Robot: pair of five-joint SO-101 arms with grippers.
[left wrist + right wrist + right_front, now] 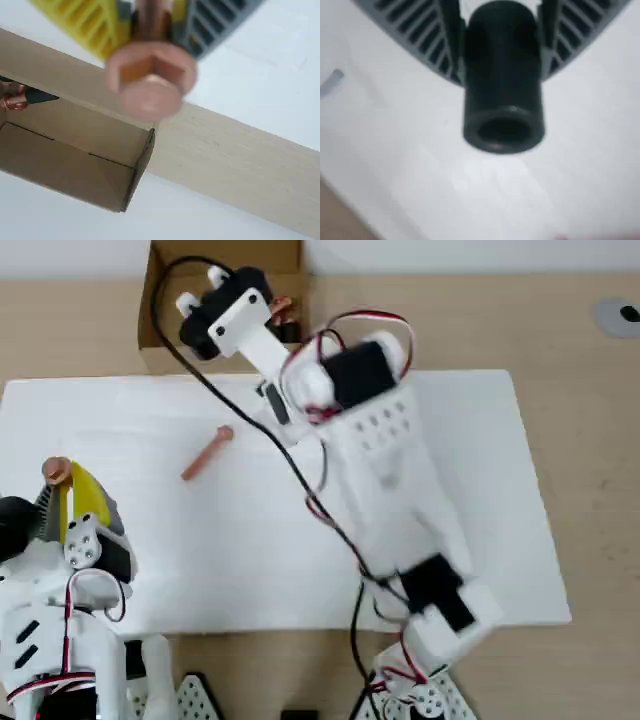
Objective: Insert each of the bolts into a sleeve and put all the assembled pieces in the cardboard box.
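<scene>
Nearest in the high view, at the near left, the left hand (60, 485), with one yellow and one grey finger, pinches a copper-coloured hex-headed metal bolt (55, 472). A second copper bolt (207, 453) lies loose on the white foam sheet (450, 490), left of centre, and the right hand (284, 320) hangs at the brown cardboard box (150, 320) at the far edge. From the left wrist, the left hand (152, 20) clamps the bolt (150, 82) by its shank just behind the head, with the box (65, 170) beyond. From the right wrist, the right hand (502, 50) is pressed onto a black cylindrical sleeve (502, 100), its bore open and free, above the sheet. Both parts look light, rigid and smooth, so they are likely to twist or slip. The loose bolt may roll and is best taken mid-shank.
</scene>
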